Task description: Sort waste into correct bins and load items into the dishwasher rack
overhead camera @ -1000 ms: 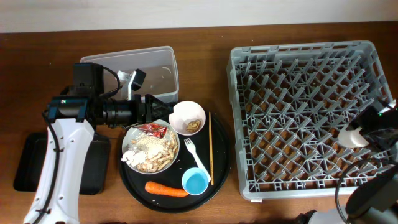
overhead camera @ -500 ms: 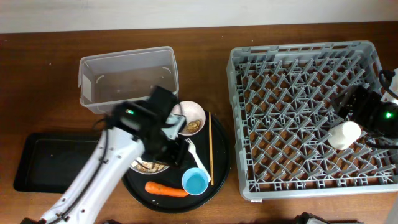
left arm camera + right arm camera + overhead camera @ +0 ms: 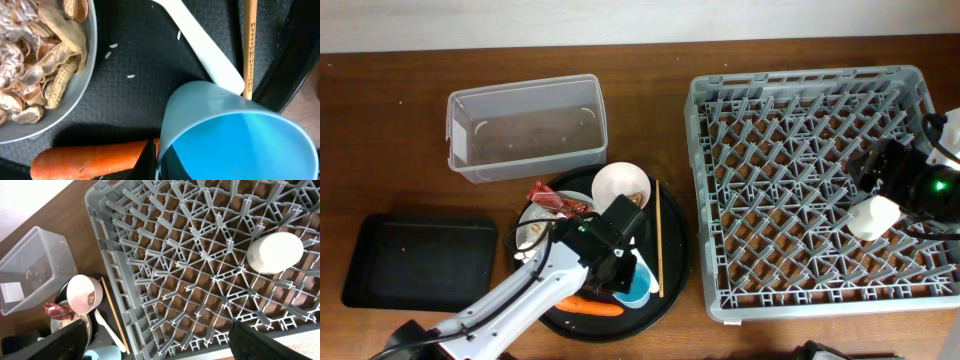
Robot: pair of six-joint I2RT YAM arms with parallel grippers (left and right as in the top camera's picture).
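Left end effector (image 3: 620, 278): brought low over the round black tray (image 3: 140, 50), right at the light blue cup (image 3: 235, 145). One dark finger (image 3: 150, 160) is seen wedged between the carrot (image 3: 90, 159) and the cup wall. The other is hidden, so a clamp on the cup cannot be told.
Cup position: found at the tray's front right, open mouth turned to the wrist camera, carrot just beside it on the left.
Key relation: the dishwasher rack (image 3: 696, 180) is placed to the cup's right, across the tray rim. The left arm is judged by far the nearer one.
Long axes: the chopstick (image 3: 249, 40) is laid front-to-back along the tray's right edge. The fork (image 3: 200, 45) is slanted, its handle end close against the cup rim. The carrot is laid crosswise.
Open room: little is left sideways, and a straight lift is judged the clear path.
Right end effector (image 3: 157, 327): fingers are spread wide with nothing held, over the rack's right side near the white cup (image 3: 274, 253) set among the pegs.
Risk: the fork or chopstick could be nudged if the cup is dragged.
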